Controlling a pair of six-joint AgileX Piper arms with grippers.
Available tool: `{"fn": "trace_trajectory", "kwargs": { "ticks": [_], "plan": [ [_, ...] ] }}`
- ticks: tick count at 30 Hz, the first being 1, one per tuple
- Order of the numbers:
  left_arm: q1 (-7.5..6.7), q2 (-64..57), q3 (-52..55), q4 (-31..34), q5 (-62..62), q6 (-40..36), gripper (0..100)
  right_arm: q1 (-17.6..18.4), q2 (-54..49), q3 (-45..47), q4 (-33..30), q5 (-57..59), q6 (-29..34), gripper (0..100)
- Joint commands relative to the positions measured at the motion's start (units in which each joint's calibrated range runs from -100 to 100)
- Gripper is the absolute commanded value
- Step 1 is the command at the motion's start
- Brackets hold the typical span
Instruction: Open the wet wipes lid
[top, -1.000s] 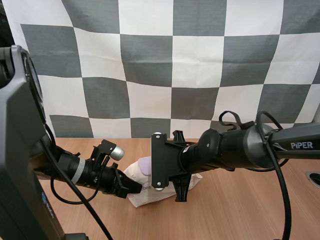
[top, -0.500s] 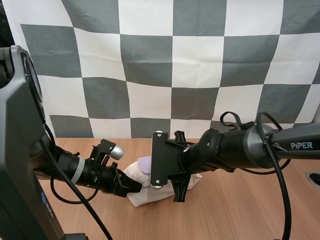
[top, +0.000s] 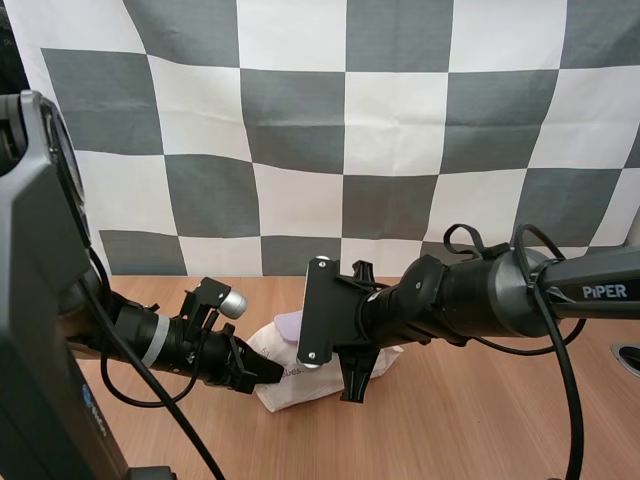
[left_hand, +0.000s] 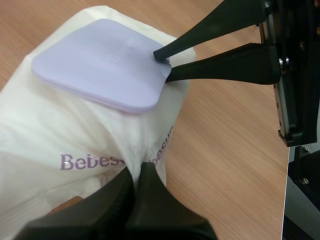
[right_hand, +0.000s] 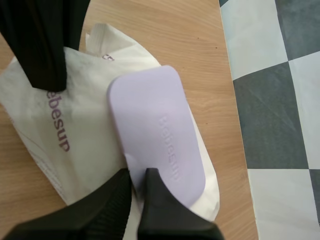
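On the left, the left gripper (left_hand: 136, 174) is clamping a fold of the white wrapper at one end of the pack of wet wipes (left_hand: 55, 130), which is lying on the wooden counter (top: 480, 410) between the two arms. In the middle, the lilac lid (left_hand: 100, 65) is sitting flat on top of the pack and looking closed. Over on the right, the right gripper (right_hand: 138, 176) is facing the left one from the opposite side and pinching the lid's corner edge, one finger resting on top and the other tucked beneath it.
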Motion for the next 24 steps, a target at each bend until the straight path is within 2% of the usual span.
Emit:
{"fn": "trace_trajectory", "kwargs": {
  "ticks": [1,16,24],
  "plan": [
    [-0.09,0.1,0.0,-0.1,0.1,0.0,0,0.0,-1.3,0.0,0.1,-0.3,0.0,0],
    [-0.09,0.1,0.0,0.1,-2.9,0.0,0,0.0,-4.8,-0.1,1.4,-2.0,0.0,0],
    [-0.09,0.1,0.0,0.4,-2.9,0.0,0,0.0,-4.8,-0.1,1.8,-16.5,0.0,0]
  ]
}}
